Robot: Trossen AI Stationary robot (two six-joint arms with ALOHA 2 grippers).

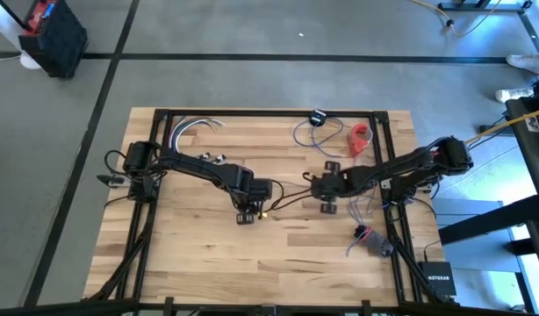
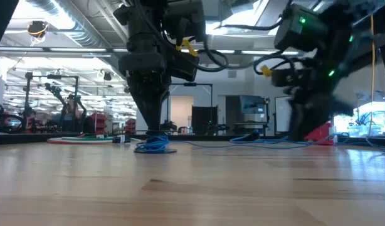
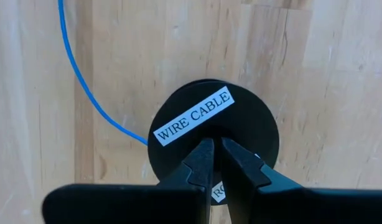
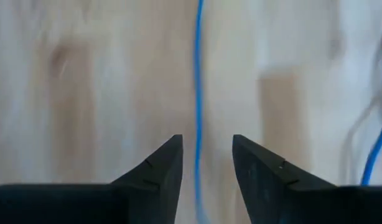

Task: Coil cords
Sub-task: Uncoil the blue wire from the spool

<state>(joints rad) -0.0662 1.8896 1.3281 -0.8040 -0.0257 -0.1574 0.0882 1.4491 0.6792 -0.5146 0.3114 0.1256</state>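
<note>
Spool (image 3: 213, 134) of blue cord (image 4: 198, 81) sits under the closed left gripper (image 3: 217, 144); the right gripper (image 4: 206, 152) is open around the cord.

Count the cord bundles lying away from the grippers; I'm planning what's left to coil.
3. From above: pale cords at the table's upper left, a blue loop at upper middle, a tangle at lower right. More may be hidden.
</note>
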